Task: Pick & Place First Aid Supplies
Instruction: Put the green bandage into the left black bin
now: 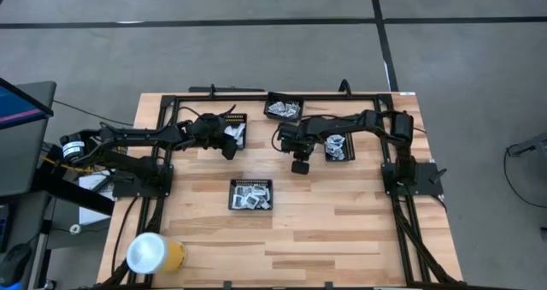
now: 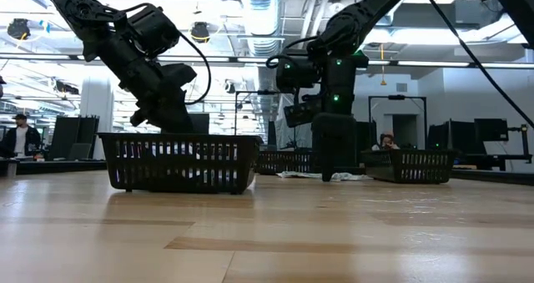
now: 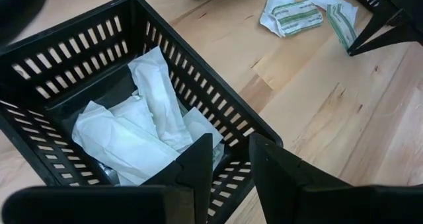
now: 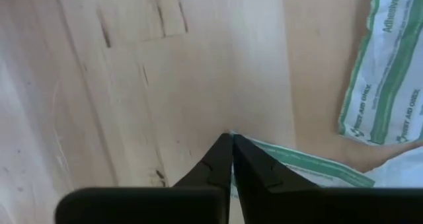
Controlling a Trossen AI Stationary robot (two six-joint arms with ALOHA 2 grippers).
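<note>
My right gripper (image 1: 300, 167) points straight down at the bare wood between the trays, shut on a slim green-white strip (image 4: 301, 159) that lies on the table. Another strip packet (image 4: 386, 72) lies beside it. My left gripper (image 3: 230, 159) hovers open over the corner of a black tray (image 3: 39, 59) holding white packets (image 3: 142, 128); it holds nothing. The loose packets (image 3: 297, 16) also show in the left wrist view. My right gripper comes from above, its fingers pointing down. The two fingertips meet on the strip's pointed end (image 4: 254, 146), at their free ends only. The rest of the strip lies flat on the wood (image 4: 198, 65).
Black mesh trays with packets stand at the far centre (image 1: 284, 108), by the right arm (image 1: 338, 146) and in the near middle (image 1: 251, 194). A yellow and white roll (image 1: 154, 254) sits at the near left corner. The near half of the table is open wood.
</note>
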